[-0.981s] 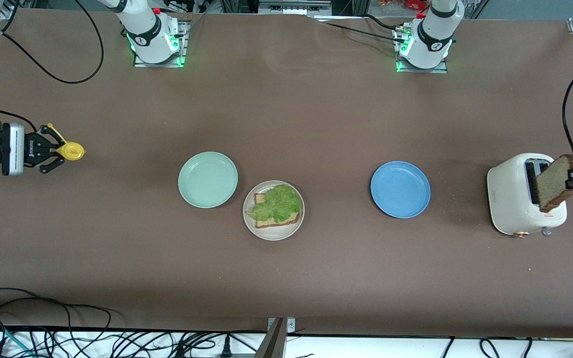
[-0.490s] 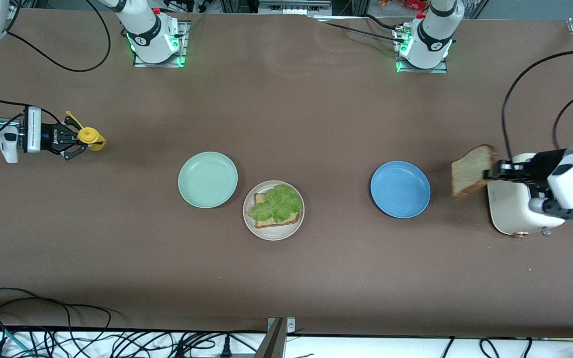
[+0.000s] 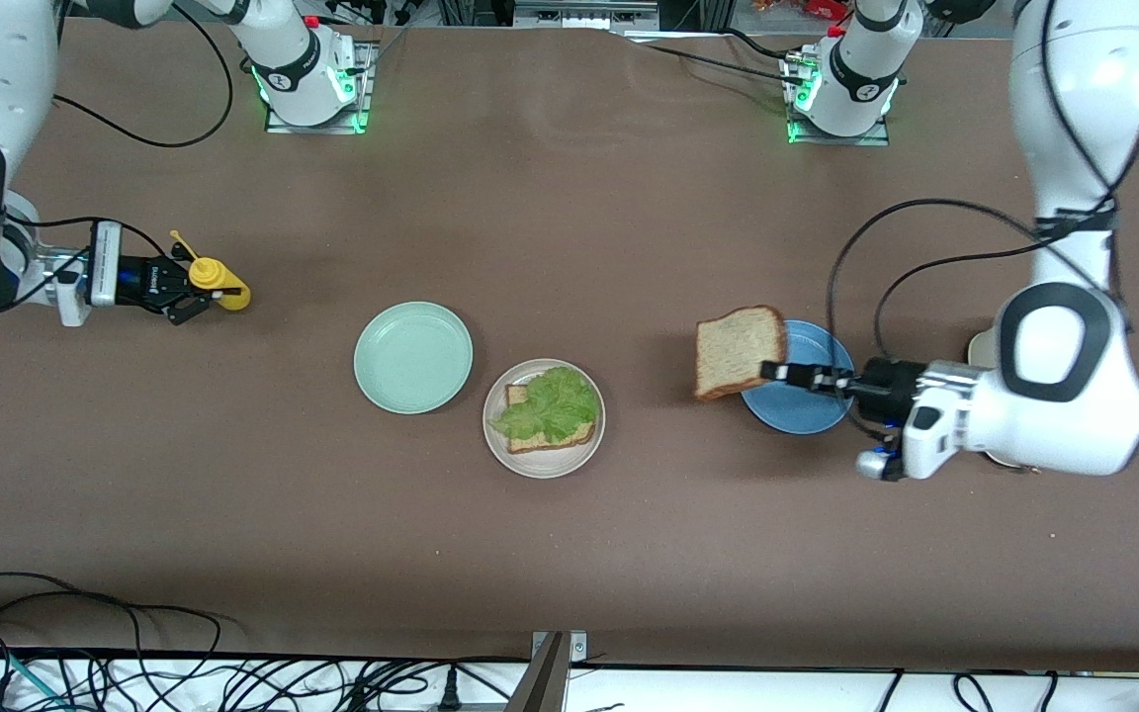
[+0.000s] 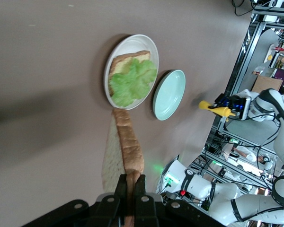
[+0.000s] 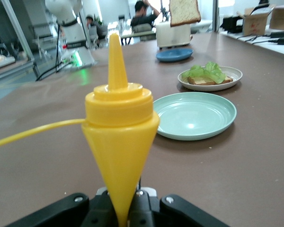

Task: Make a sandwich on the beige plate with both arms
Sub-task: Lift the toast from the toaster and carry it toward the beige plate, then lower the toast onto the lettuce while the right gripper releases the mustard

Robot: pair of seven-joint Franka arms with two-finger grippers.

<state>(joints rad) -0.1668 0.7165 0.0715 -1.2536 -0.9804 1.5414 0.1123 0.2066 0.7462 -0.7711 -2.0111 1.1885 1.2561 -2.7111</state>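
Front view: the left gripper (image 3: 773, 373) has its fingers pinched tight on one edge of a slice of white bread (image 3: 739, 350), hanging in the air over the rim of the blue plate (image 3: 811, 415), toward the left arm's end of the counter from the beige plate (image 3: 593, 441). That beige plate already has the bottom slice with a lettuce leaf (image 3: 550, 404) on it, right beside the mint-green plate (image 3: 412, 357). The right gripper (image 3: 196, 292) is well off toward the right arm's end from the beige plate, fingers clamped on a yellow squeeze bottle (image 3: 215, 282). Left wrist view: the slice (image 4: 128, 150) is edge-on between the closed fingers, with the beige plate (image 4: 108, 67) ahead. I'd say tip it flat, square it over the lettuce, and get low before letting go. Right wrist view: the squeeze bottle (image 5: 119, 142) is gripped by its narrow end, and the beige plate (image 5: 234, 73) shows past the mint-green plate (image 5: 194, 116).
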